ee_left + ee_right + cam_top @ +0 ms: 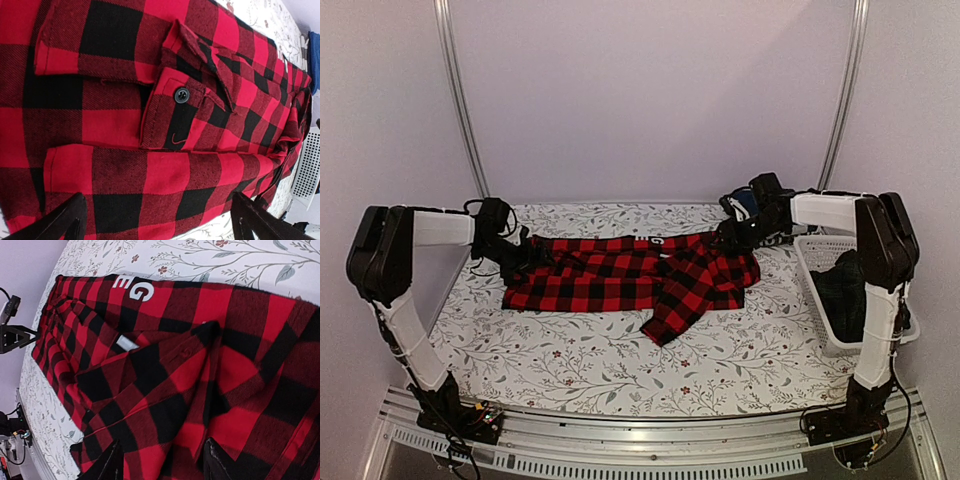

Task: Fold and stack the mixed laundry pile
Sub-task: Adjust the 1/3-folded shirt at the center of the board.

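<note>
On the table cloth (570, 365), which is pale with a print of grey twigs and small red flowers, we see the flannel shirt (620, 280) lying spread out in a long, flat shape from the left side to the right side, in the far half of the table. Its cloth is soft and a little fuzzy, woven in big red and black squares with a fine diagonal rib. One pointed part of it reaches out toward the near edge, right of the middle, and the right end is more crumpled, with several folds one over another.

From the left wrist we look at a cuff with a round black button (181, 95) and a small stitched mark below it. The left gripper (157, 217) hangs over the left end of the shirt with its two black fingers (70, 222) spread wide, and nothing is between them.

From the right wrist we see white block letters (132, 288) on the far edge of the shirt and a small white label (127, 343) near the collar. The right gripper (162, 462) is low over the crumpled right end. Its fingers (107, 467) stand apart, less wide than the left ones, and the folded cloth runs below the gap; they do not pinch it.

At the right edge stands the white plastic basket (825, 243) with lattice walls, and a dark garment (840, 290) lies bunched inside it
</note>
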You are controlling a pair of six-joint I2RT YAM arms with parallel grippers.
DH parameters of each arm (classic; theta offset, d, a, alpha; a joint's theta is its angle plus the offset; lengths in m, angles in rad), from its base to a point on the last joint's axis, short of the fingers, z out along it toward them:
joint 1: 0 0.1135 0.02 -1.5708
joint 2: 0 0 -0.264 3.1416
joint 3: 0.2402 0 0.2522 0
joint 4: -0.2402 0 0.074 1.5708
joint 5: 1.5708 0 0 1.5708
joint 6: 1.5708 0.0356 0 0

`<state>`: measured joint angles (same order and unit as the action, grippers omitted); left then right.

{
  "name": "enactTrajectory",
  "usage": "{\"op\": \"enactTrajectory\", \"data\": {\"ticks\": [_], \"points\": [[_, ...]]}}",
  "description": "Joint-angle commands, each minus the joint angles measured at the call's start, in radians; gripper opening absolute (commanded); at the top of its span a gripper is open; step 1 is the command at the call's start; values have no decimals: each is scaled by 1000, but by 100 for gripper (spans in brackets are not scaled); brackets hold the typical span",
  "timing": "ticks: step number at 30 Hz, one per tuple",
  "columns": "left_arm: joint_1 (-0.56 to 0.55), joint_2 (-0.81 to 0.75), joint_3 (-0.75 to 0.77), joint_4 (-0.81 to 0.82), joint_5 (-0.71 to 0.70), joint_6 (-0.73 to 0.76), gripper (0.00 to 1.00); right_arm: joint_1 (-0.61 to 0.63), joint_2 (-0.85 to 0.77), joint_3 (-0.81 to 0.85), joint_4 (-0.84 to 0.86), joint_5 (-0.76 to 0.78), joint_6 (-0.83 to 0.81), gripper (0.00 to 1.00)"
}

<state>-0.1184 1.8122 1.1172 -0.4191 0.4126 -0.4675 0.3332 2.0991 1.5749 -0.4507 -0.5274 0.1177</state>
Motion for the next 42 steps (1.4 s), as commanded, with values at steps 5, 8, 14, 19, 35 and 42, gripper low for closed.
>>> {"op": "enactTrajectory", "data": {"ticks": [5, 8, 14, 19, 35, 42], "points": [[-31, 28, -7, 63, 48, -16, 100, 13, -206, -376, 167, -196, 198, 47], [-27, 64, -13, 47, 23, -30, 100, 17, -154, -384, 162, -181, 196, 46], [-9, 74, -73, 20, -34, -31, 100, 17, -71, -428, 137, -139, 185, 43], [12, 35, -163, 14, -65, -28, 100, 26, -117, -557, 151, -149, 224, 43], [-264, -296, -179, 44, -21, 144, 100, 93, -472, -512, 102, -103, 143, 46], [-538, -256, -198, 100, 18, 110, 99, 294, -432, -418, -32, -8, 51, 47]]}}
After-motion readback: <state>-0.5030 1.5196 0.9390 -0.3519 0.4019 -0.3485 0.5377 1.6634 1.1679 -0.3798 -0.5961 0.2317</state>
